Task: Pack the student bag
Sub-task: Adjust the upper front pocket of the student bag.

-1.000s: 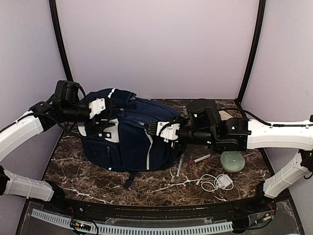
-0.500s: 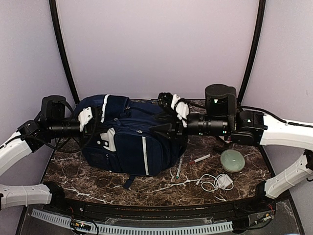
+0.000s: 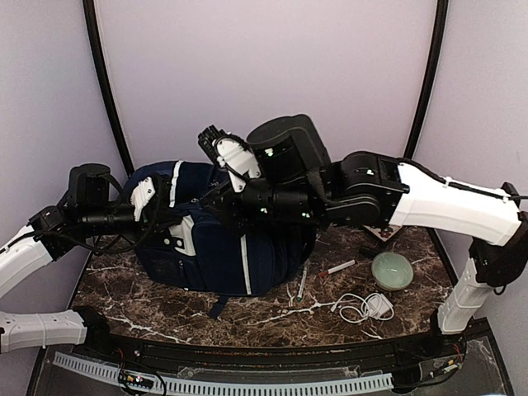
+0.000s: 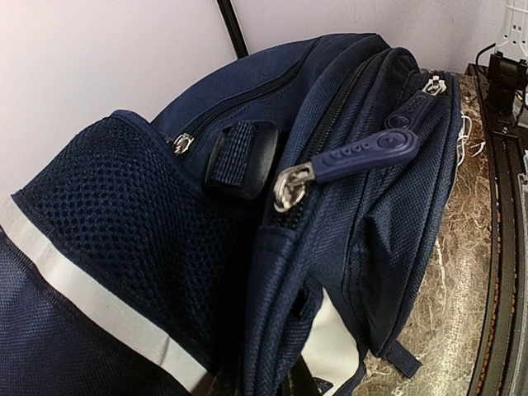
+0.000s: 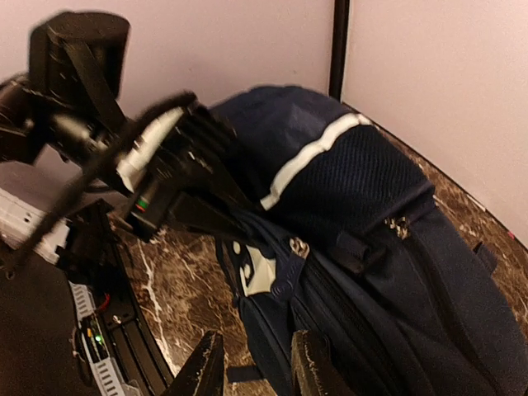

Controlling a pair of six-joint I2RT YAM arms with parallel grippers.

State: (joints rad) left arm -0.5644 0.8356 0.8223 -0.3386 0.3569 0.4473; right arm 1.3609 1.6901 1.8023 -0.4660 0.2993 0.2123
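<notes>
The student bag [image 3: 235, 243], navy with white stripes, stands on the marble table; it also fills the left wrist view [image 4: 388, 214] and the right wrist view [image 5: 371, 206]. My left gripper [image 3: 153, 205] is at the bag's left side, shut on the fabric edge beside the mesh pocket [image 4: 124, 239]. Its fingers are hidden in its own view, but the right wrist view shows the left gripper [image 5: 223, 210] reaching into the bag's edge. A blue zipper pull [image 4: 363, 155] hangs at the closed top zip. My right gripper [image 3: 208, 139] hovers above the bag's top, open [image 5: 257, 365] and holding nothing.
To the right of the bag lie a pale green round dish [image 3: 392, 271], a white charger with coiled cable [image 3: 367, 307], a red-and-white pen [image 3: 337, 268] and a thin green pen [image 3: 302, 282]. Lilac walls close in the back and sides.
The right arm let go at the bag's right side, swung up and left above the bag, and opened. The left gripper moved a little toward the front and shut on the bag's edge.
</notes>
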